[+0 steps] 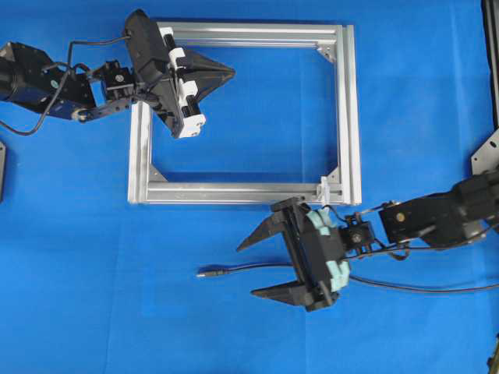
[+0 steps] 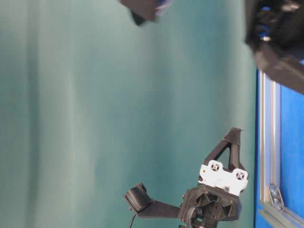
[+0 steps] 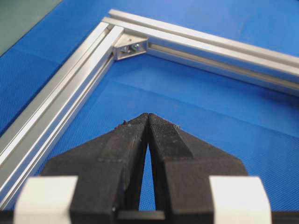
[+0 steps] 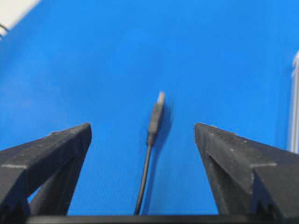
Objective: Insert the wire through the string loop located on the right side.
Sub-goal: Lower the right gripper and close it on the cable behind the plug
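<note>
The thin black wire [image 1: 234, 268] lies on the blue cloth below the silver frame [image 1: 349, 117], its slim plug [image 1: 206, 273] pointing left. My right gripper [image 1: 248, 270] is open and straddles the wire, one finger on each side and neither touching it. In the right wrist view the wire and plug [image 4: 156, 114] lie loose between the spread fingers of the right gripper [image 4: 142, 127]. The small white string loop [image 1: 326, 189] sits at the frame's lower right corner, just above the right wrist. My left gripper [image 1: 232, 72] is shut on nothing over the frame's upper left part, its tips [image 3: 148, 115] pressed together.
The frame's bars and a corner bracket [image 3: 131, 45] lie ahead of the left gripper. Black arm cables [image 1: 421, 290] trail right from the right arm. A dark mount [image 1: 487, 152] stands at the right edge. The table-level view shows a shut gripper [image 2: 185, 166] beside the frame [image 2: 266, 142].
</note>
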`<state>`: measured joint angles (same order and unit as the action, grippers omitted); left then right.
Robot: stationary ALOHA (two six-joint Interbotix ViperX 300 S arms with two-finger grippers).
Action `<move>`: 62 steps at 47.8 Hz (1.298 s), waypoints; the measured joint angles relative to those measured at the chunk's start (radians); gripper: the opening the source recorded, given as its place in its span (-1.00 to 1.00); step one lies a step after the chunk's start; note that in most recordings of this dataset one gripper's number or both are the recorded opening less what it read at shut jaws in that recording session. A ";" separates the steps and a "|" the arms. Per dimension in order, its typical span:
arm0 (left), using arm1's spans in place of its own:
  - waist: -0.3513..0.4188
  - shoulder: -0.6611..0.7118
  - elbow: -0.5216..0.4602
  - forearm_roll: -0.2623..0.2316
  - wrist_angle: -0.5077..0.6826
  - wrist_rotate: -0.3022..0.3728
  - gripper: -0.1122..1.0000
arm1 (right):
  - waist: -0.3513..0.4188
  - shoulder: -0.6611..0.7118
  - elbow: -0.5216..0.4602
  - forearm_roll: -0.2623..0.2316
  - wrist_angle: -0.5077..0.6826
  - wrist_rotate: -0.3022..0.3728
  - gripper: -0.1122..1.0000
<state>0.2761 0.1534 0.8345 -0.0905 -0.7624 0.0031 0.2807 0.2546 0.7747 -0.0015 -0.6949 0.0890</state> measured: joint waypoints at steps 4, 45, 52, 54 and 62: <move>-0.002 0.000 0.000 0.000 0.003 -0.002 -0.77 | 0.000 0.029 -0.012 0.011 -0.002 0.000 0.77; 0.000 0.000 0.000 0.002 0.006 0.000 -0.77 | 0.000 0.137 -0.057 0.061 -0.002 -0.008 -0.86; 0.000 0.000 0.000 0.000 0.006 0.000 -0.77 | 0.000 0.137 -0.058 0.061 0.000 -0.006 -0.87; -0.002 -0.002 0.000 0.002 0.005 0.000 -0.77 | 0.002 0.137 -0.057 0.061 -0.002 -0.008 -0.87; -0.002 0.000 0.002 0.002 0.006 0.000 -0.77 | 0.000 0.137 -0.057 0.061 0.000 -0.006 -0.87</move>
<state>0.2746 0.1534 0.8360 -0.0890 -0.7563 0.0031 0.2807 0.3912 0.7179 0.0598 -0.6949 0.0828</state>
